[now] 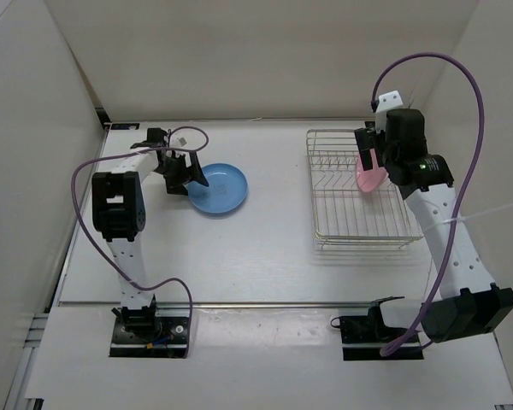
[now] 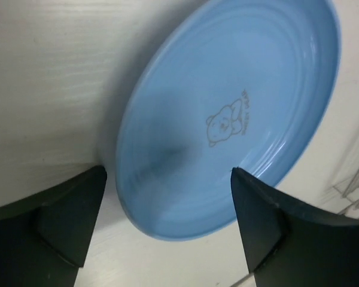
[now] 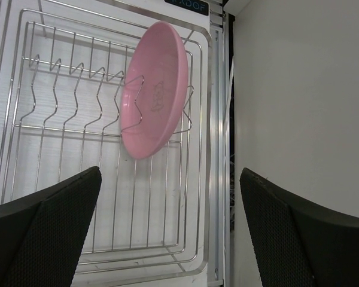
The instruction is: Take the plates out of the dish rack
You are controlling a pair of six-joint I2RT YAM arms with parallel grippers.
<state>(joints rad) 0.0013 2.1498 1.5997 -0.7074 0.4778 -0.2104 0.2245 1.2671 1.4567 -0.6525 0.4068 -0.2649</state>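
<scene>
Logging state: blue plate [image 1: 218, 189] lay flat on the worktop [image 1: 265, 256] under the left pincer [image 2: 167, 172], jaws spread, not touching it. Pink plate [image 3: 155, 95] stood on edge in the rack [image 3: 48, 128]; right pincer [image 3: 170, 173] hung wide open, apart from it. I judged the pink one to be light, stiff, slick plastic: pinch its upper rim.

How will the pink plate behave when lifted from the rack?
Pink plate looks like thin moulded plastic, so probably stiff and light. Its smooth face may slip when gripped. It stands on edge between dividers of the dish rack, so a sideways nudge could tip or snag it.
</scene>
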